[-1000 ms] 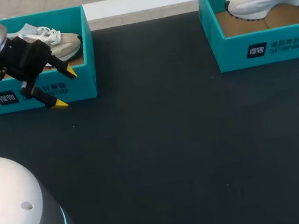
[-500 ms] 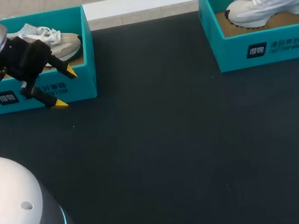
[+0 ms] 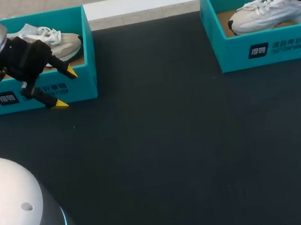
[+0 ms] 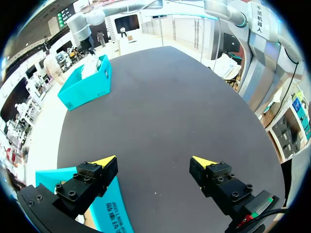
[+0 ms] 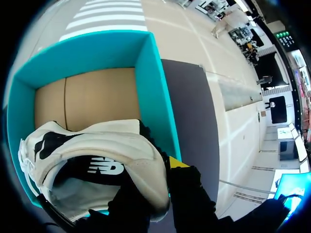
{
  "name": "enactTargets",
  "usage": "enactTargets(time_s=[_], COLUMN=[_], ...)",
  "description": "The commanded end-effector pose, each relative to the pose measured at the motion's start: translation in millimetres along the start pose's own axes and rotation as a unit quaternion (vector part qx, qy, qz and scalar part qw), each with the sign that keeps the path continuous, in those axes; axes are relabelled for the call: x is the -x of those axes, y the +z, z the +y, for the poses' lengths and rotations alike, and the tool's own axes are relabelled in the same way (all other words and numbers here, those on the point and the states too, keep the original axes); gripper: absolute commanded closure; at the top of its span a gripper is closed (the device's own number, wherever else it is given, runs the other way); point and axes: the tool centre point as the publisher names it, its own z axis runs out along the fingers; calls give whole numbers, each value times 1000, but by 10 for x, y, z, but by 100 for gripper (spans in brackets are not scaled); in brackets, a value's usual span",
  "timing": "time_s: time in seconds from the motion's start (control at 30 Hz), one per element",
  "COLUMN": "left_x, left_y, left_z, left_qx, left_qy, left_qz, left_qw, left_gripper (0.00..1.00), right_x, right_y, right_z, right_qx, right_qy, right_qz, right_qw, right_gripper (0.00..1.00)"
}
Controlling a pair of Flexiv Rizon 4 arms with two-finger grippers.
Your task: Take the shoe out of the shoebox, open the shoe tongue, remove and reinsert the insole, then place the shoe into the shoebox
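Observation:
A white sneaker (image 3: 272, 11) hangs tilted inside the right teal shoebox (image 3: 278, 48), its toe low over the cardboard floor. My right gripper (image 5: 163, 174) is shut on the heel collar of this sneaker (image 5: 107, 150); one yellow tip shows outside it and the other finger is hidden inside. In the head view only a dark bit of that gripper shows at the frame's edge. My left gripper (image 3: 66, 89) hangs open and holds nothing, in front of the left teal shoebox (image 3: 90, 47), where a second sneaker (image 3: 51, 39) lies. Nothing sits between the open fingertips of the left gripper (image 4: 154, 161).
The black tabletop (image 3: 167, 144) stretches wide between the two boxes and toward the near edge. Both boxes stand along the far edge. The right box's teal wall (image 5: 150, 82) rises close beside the held sneaker.
The right arm has lowered the sneaker deeper into the right shoebox, toe dipping toward the floor. The left arm has not moved.

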Motion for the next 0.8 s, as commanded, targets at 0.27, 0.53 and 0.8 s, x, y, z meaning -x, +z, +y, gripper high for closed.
enactTargets(time_s=[0.27, 0.53, 0.8], left_x=[-8, -8, -8], left_y=[-2, -2, -2], left_z=[-3, -3, -3], left_qx=[2, 2, 2], left_qy=[0, 0, 0], left_qz=[0, 0, 0], left_qw=[1000, 1000, 1000], left_gripper=[0, 0, 0], right_x=[10, -27, -65], right_y=[125, 256, 361], right_z=[-59, -126, -155], right_qx=[-3, -9, -13], right_qy=[10, 10, 7], right_qz=[8, 6, 4], right_qw=[1000, 1000, 1000], right_gripper=[100, 100, 100])
